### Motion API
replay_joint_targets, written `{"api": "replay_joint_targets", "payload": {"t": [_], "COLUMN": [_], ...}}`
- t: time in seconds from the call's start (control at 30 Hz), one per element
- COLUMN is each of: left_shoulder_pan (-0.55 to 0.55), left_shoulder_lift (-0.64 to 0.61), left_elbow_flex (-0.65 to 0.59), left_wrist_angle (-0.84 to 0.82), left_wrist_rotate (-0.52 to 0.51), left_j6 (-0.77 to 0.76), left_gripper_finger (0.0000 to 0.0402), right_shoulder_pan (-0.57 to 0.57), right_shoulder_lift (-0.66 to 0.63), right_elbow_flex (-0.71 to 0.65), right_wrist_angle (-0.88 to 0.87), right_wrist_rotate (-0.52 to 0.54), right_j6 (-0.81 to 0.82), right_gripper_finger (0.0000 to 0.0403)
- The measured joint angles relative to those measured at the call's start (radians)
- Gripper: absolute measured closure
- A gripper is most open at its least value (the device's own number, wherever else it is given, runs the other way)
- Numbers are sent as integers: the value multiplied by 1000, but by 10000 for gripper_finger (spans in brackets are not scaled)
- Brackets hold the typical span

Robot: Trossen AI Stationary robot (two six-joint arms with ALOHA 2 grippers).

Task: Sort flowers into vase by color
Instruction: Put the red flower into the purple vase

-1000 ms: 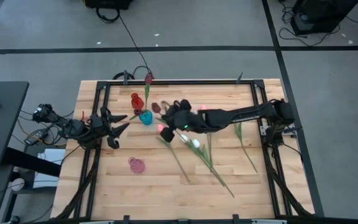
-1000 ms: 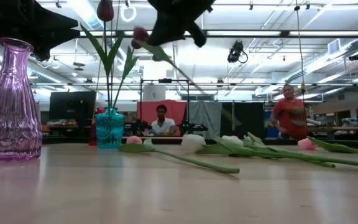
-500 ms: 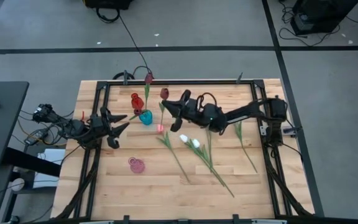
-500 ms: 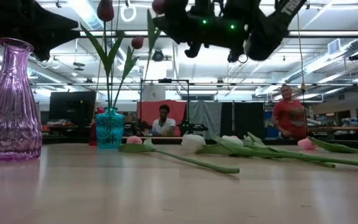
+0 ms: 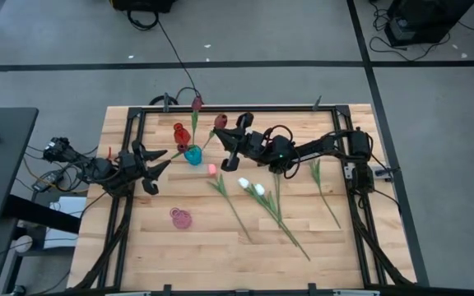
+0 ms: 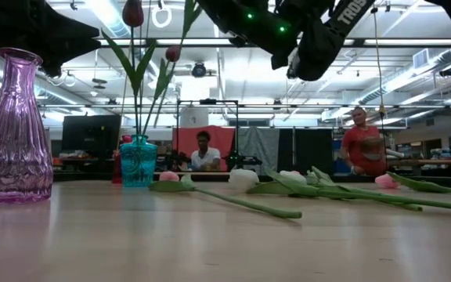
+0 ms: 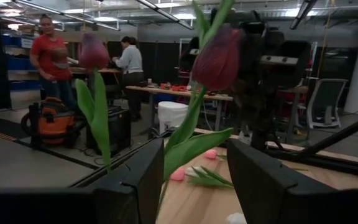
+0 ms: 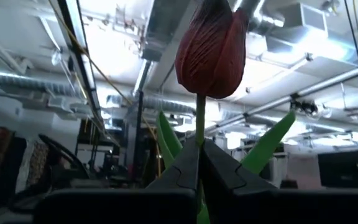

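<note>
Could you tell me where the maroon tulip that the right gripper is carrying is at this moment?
The maroon tulip is pinched by its stem in the right gripper, raised above the table's far middle in the high view, just right of the teal vase.

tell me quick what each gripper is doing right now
Left gripper: open, holding nothing, waiting at the table's left side.
Right gripper: shut on the maroon tulip, held by its stem near the teal vase.
</note>
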Motion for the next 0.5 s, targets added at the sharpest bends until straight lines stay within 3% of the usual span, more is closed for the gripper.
{"api": "replay_joint_targets", "payload": {"t": [0.27,0.5], "left_shoulder_pan": [0,0], "left_shoulder_lift": [0,0], "left_elbow_flex": [0,0], "left_wrist_angle": [10,12], "left_wrist_rotate": [-2,-2], "left_j6": [2,2], "left_gripper_finger": [220,220], "right_shoulder_pan": [-20,-29], "right_shoulder_lift": [1,131], "right_elbow_flex": [69,176], "right_wrist_angle": [-84,-68], "right_wrist_rotate": [-57,-57], "right_j6": [2,11], "right_gripper_finger": [385,385]}}
